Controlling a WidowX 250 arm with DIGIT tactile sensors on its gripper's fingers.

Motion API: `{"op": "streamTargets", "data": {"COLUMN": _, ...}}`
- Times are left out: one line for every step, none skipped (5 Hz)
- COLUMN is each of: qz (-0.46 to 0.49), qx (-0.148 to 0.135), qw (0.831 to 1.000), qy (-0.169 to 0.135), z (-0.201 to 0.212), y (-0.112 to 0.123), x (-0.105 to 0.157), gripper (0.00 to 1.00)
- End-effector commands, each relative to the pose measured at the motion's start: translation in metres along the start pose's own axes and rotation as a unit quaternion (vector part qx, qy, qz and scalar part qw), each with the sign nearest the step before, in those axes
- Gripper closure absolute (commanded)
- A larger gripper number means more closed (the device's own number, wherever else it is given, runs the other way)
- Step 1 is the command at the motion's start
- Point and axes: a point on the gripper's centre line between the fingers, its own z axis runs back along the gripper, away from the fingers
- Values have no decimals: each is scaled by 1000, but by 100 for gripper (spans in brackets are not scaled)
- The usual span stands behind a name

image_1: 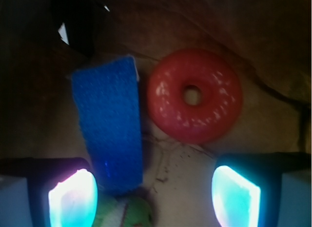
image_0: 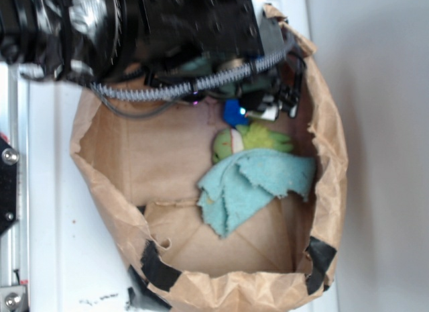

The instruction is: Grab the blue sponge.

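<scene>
The blue sponge (image_1: 111, 124) lies flat on the brown paper floor, long side running away from me, left of centre in the wrist view. Its near end reaches between my two glowing fingertips, close to the left one (image_1: 73, 197). My gripper (image_1: 155, 197) hovers above it, open, with nothing held. In the exterior view only a small patch of the blue sponge (image_0: 234, 112) shows under the black arm, and the gripper (image_0: 265, 109) sits low at the back of the paper bag.
A red ring (image_1: 195, 101) lies just right of the sponge. A green plush toy (image_0: 251, 139) and a pale teal frayed cloth (image_0: 255, 184) lie in front of it. Crumpled walls of the brown paper bag (image_0: 107, 171) enclose everything.
</scene>
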Motion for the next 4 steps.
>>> {"op": "streamTargets", "data": {"qz": 24, "qx": -27, "qw": 999, "qy": -22, "z": 17, "y": -5, "x": 15, "gripper": 0}}
{"op": "streamTargets", "data": {"qz": 24, "qx": -29, "qw": 999, "qy": -22, "z": 17, "y": -11, "x": 9, "gripper": 0}}
{"op": "streamTargets", "data": {"qz": 8, "qx": -2, "qw": 1000, "qy": -28, "z": 7, "y": -10, "x": -4, "gripper": 0}}
{"op": "streamTargets", "data": {"qz": 7, "qx": 14, "qw": 999, "qy": -31, "z": 2, "y": -12, "x": -12, "gripper": 0}}
